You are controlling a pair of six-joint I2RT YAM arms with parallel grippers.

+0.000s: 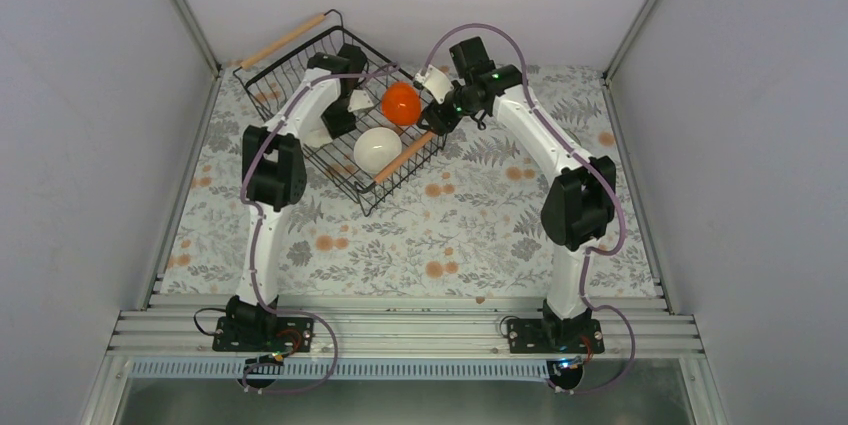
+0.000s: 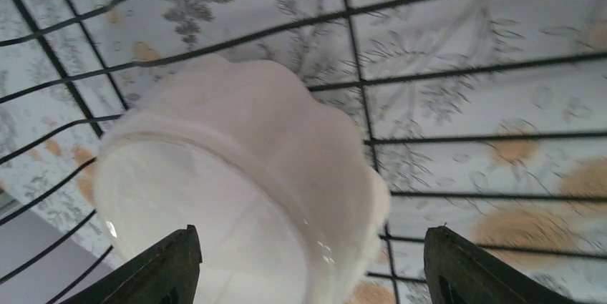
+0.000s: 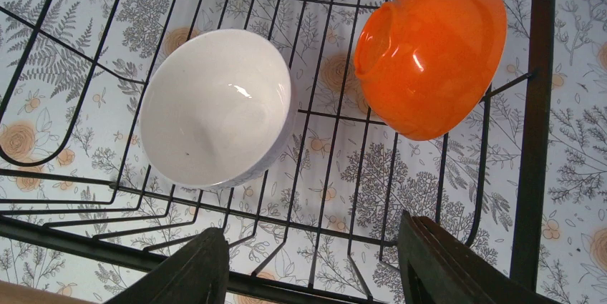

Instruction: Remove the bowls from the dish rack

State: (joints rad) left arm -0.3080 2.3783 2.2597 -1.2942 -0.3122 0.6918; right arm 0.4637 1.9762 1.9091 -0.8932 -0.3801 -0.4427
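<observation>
Dish rack (image 3: 538, 104) holds three.
One orange bowl (image 1: 401, 103) sits at 1 o'clock of one plain white bowl (image 1: 377, 149); left gripper (image 2: 309, 231), wide, flanks one scalloped bowl (image 2: 236, 175); right gripper (image 3: 311, 224) wide, empty.

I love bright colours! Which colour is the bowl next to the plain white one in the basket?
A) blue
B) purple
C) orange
C: an orange bowl sits in the dish rack right beside the white bowl.
</observation>
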